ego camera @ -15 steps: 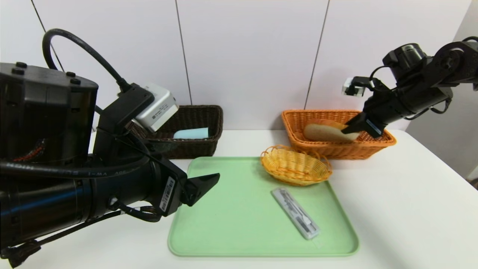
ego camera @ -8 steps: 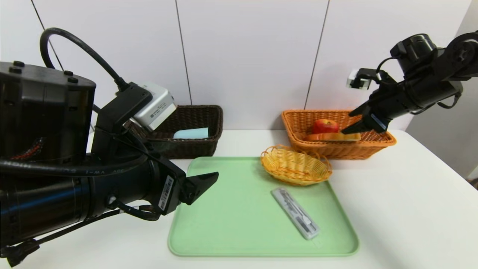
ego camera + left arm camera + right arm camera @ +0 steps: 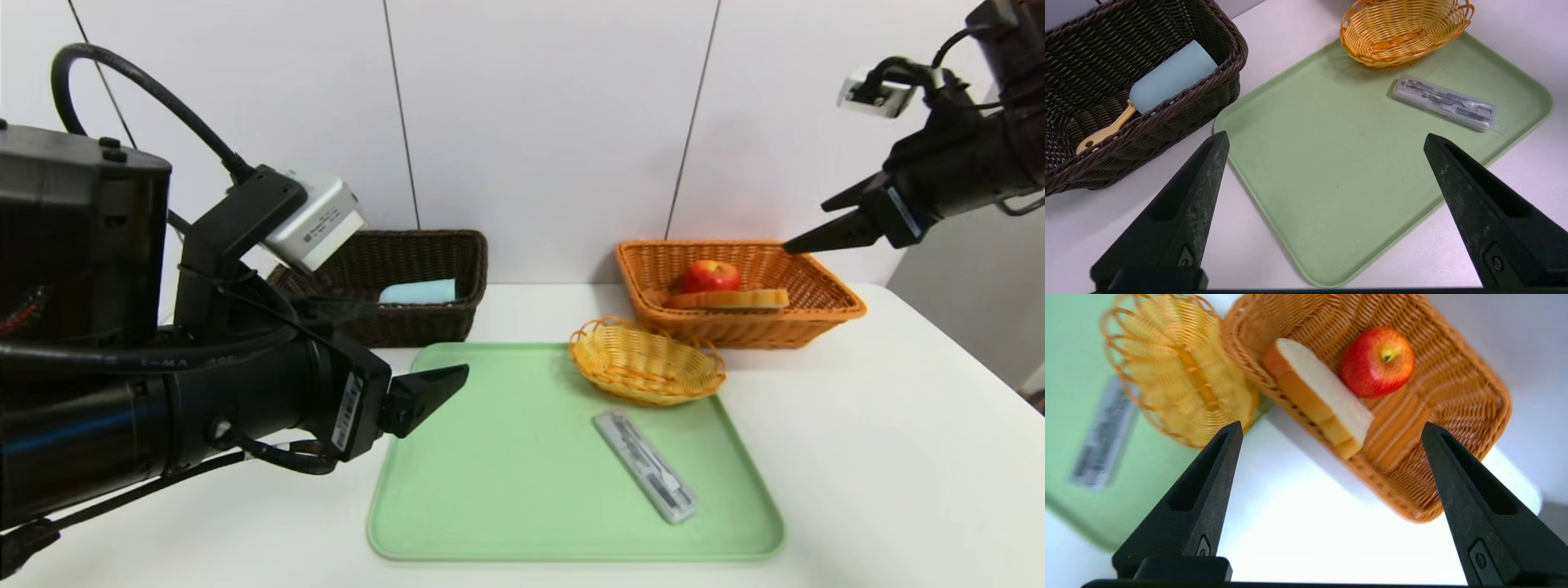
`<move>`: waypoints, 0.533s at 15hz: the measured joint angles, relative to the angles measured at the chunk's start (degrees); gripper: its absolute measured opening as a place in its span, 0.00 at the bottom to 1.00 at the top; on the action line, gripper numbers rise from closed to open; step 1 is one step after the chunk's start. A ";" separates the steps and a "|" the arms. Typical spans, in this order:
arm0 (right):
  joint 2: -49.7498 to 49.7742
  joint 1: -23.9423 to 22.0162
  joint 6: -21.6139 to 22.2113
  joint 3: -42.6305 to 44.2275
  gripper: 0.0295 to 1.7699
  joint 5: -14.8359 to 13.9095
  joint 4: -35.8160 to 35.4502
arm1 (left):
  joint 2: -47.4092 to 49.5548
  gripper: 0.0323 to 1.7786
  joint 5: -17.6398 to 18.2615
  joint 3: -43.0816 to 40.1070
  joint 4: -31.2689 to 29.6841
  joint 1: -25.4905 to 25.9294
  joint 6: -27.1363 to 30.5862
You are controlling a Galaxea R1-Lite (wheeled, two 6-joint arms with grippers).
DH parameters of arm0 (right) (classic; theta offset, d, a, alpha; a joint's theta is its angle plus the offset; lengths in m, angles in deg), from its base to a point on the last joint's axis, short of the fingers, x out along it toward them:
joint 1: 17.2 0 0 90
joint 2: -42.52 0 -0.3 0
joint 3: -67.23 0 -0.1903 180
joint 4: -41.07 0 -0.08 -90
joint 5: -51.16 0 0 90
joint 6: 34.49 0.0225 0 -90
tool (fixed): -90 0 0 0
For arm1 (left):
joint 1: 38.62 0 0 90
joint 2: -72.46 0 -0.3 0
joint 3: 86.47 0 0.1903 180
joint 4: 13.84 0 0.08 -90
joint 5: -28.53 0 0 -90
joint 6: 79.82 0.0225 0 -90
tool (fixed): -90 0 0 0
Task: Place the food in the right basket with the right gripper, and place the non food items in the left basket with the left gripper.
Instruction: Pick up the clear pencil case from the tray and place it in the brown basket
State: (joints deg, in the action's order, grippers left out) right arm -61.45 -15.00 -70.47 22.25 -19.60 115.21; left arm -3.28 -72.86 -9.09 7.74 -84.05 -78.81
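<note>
Both grippers, left (image 3: 441,384) & right (image 3: 816,237), wide, empty; small wicker basket (image 3: 647,361) crowds case (image 3: 645,466) on tray (image 3: 522,490).

The right gripper (image 3: 816,231) now sits higher and farther to the right than a second ago, lifted clear above the orange basket (image 3: 820,282) with its fingers spread and empty. The bread (image 3: 729,300) it held a second ago lies flat in that basket, touching the apple (image 3: 711,276), which the bread no longer hides. The left gripper (image 3: 433,388) is almost where it was, over the tray's (image 3: 522,490) left edge.
</note>
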 joint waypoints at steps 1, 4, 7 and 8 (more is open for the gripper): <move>2.01 0.45 3.24 -0.44 0.87 0.02 1.62 | 0.24 0.95 -0.01 0.02 0.00 0.00 -0.09; 8.80 2.12 13.06 -5.36 0.90 -0.02 4.85 | 0.91 0.95 0.21 0.17 0.00 0.00 -0.99; 16.32 3.51 21.05 -13.81 0.92 -0.26 5.14 | 0.59 0.95 0.29 0.39 -0.07 0.06 -1.12; 19.08 3.75 22.89 -16.98 0.93 -0.55 5.17 | 0.17 0.95 0.22 0.56 -0.10 0.06 -1.28</move>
State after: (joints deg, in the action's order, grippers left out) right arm -42.37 -11.25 -47.58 5.26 -20.15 120.38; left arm -3.11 -72.64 -8.52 7.64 -83.99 -80.09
